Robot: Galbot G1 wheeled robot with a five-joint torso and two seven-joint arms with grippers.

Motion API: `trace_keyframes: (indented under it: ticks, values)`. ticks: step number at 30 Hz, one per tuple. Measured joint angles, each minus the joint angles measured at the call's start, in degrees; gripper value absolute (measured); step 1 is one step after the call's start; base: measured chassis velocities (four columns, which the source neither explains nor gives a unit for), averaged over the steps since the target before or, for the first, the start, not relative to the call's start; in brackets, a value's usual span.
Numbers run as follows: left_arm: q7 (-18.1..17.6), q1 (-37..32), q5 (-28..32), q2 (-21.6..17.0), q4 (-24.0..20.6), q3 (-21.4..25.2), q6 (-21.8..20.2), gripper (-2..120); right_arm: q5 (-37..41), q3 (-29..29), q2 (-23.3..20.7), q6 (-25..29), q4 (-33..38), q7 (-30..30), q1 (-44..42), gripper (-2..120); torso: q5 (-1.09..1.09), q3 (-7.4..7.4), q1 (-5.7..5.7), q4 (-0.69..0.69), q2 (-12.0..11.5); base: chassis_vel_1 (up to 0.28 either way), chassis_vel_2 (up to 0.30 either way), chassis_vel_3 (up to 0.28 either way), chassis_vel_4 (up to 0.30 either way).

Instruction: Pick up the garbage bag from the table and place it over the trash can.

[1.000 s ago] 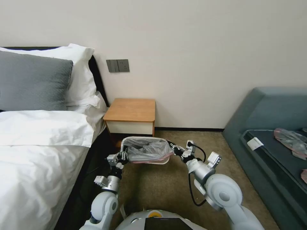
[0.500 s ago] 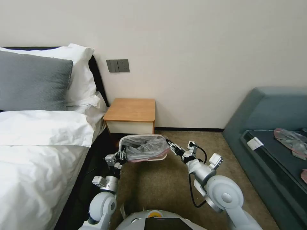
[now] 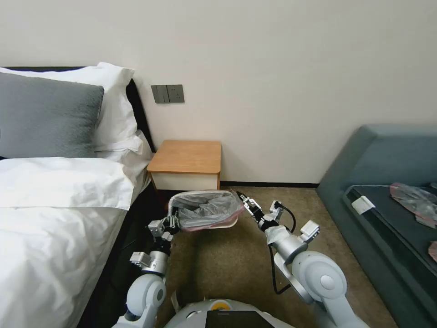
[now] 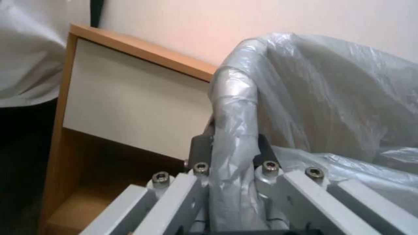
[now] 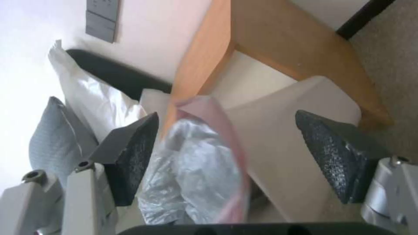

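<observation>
The garbage bag [image 3: 207,210] lines the cream trash can [image 3: 229,222], which is held up off the carpet just in front of the table [image 3: 186,157]. My left gripper [image 3: 172,222] is at the can's left side. In the left wrist view it [image 4: 233,143] is shut on the bag-wrapped rim [image 4: 231,107]. My right gripper [image 3: 241,198] is at the can's right far corner and is open. In the right wrist view its fingers [image 5: 130,156] stand wide apart, with the bag's pink edge [image 5: 226,124] and the can's wall [image 5: 279,130] between them, untouched.
A bed [image 3: 54,214] with white sheets and pillows lies close on the left. A grey-blue sofa [image 3: 387,182] on the right holds flat grey-pink plastic bags [image 3: 414,198]. Open carpet [image 3: 227,264] lies between me and the can.
The can with the bag has shifted a little away from me toward the table, and the left gripper went with it. The right gripper opened at the can's right side.
</observation>
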State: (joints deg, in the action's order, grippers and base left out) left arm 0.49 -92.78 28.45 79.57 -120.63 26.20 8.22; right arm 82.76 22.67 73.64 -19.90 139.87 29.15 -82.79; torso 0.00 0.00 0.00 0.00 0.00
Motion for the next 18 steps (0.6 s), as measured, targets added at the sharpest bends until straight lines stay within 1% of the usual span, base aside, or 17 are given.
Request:
trace_keyframes:
  ticks: [7, 8, 9, 11, 13, 14, 15, 16, 18]
  values:
    - [-0.6, -0.2, 0.4, 0.5, -0.3, -0.3, -0.2, 3, -0.2, -0.3, 1.3, 0.0, -0.2, -0.3, 0.0, 82, 0.00, 0.00, 0.00, 0.00, 0.0, 0.000, 0.000, 0.000, 0.000]
    - [-0.6, -0.3, 0.4, 0.5, -0.4, -0.3, -0.3, 3, -0.4, -0.6, 1.7, 0.0, -0.3, -0.4, 0.1, 77, 0.00, 0.00, 0.00, 0.00, 0.0, 0.000, 0.000, 0.000, 0.000]
    - [-0.6, -0.3, 0.4, 0.5, -0.4, -0.3, -0.3, 3, -0.4, -0.6, 1.7, 0.0, -0.3, -0.4, 0.1, 77, 0.00, 0.00, 0.00, 0.00, 0.0, 0.000, 0.000, 0.000, 0.000]
    - [-0.7, -0.3, 0.4, 0.4, -0.4, -0.3, -0.3, 3, -0.6, -0.9, 2.1, -0.1, -0.4, -0.5, 0.0, 71, 0.00, 0.00, 0.00, 0.00, 0.0, 0.000, 0.000, 0.000, 0.000]
    - [-0.7, -0.3, 0.5, 0.4, -0.4, -0.3, -0.3, 3, -0.9, -1.2, 2.5, -0.2, -0.4, -0.6, -0.2, 59, 0.00, 0.00, 0.00, 0.00, 0.0, 0.000, 0.000, 0.000, 0.000]
    - [-0.7, -0.3, 0.5, 0.4, -0.4, -0.3, -0.3, 3, -0.9, -1.2, 2.5, -0.2, -0.4, -0.6, -0.2, 59, 0.00, 0.00, 0.00, 0.00, 0.0, 0.000, 0.000, 0.000, 0.000]
    - [-0.7, -0.2, 0.5, 0.4, -0.5, -0.3, -0.3, 3, -0.9, -1.3, 2.6, -0.2, -0.5, -0.6, -0.3, 57, 0.00, 0.00, 0.00, 0.00, 0.0, 0.000, 0.000, 0.000, 0.000]
    - [-0.7, -0.2, 0.5, 0.4, -0.5, -0.3, -0.3, 3, -1.0, -1.3, 2.7, -0.2, -0.5, -0.6, -0.3, 49, 0.00, 0.00, 0.00, 0.00, 0.0, 0.000, 0.000, 0.000, 0.000]
    - [-0.7, -0.3, 0.5, 0.4, -0.5, -0.4, -0.3, 3, -1.0, -1.2, 2.7, -0.2, -0.5, -0.7, -0.4, 43, 0.00, 0.00, 0.00, 0.00, 0.0, 0.000, 0.000, 0.000, 0.000]
